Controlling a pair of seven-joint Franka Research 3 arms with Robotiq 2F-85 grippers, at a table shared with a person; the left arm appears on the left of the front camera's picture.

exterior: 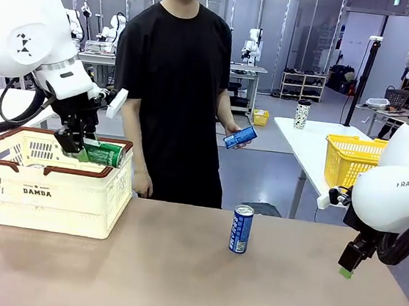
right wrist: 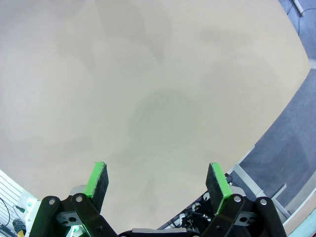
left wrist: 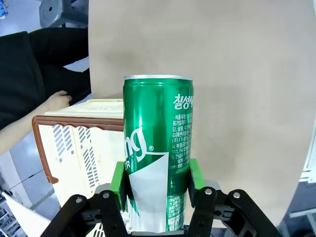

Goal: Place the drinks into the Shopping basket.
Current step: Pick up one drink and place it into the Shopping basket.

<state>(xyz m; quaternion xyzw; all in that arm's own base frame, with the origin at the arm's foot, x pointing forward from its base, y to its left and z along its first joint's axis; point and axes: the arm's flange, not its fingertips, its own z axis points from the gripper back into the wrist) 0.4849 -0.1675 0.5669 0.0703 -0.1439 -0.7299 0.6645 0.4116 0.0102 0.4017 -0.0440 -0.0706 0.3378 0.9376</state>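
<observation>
From where I stood, the left claw (exterior: pixel 78 146) was clamped on a green can (exterior: pixel 105 154), its green pads pressed against the can's two sides. The can lay nearly flat in the grip, silver top pointing away from the arm. It hung at the right end of the Shopping basket (exterior: pixel 44 197), about level with the reddish-brown rim. I could not tell whether any part of it was below that rim. The basket, cream lattice with a small DAMDA label on its near wall, sat on the left part of the bench (exterior: pixel 175 282).

Near the middle of the bench a blue can (exterior: pixel 241 229) stood upright by itself, well apart from the basket and from both arms. Across the bench stood a person in a black shirt. One hand (exterior: pixel 234 136) was raised at waist height, holding a second blue can (exterior: pixel 242 136) tilted on a slant. The person's other hand (exterior: pixel 141 185) hung low, just beside the basket's far right corner.

The right claw (exterior: pixel 347 267) hovered off to the right, above the bench's edge. Its fingers were spread wide apart with nothing between them, and bare bench top lay below. Behind it, on a separate white table (exterior: pixel 302 138), sat a bright yellow basket (exterior: pixel 351 161).
</observation>
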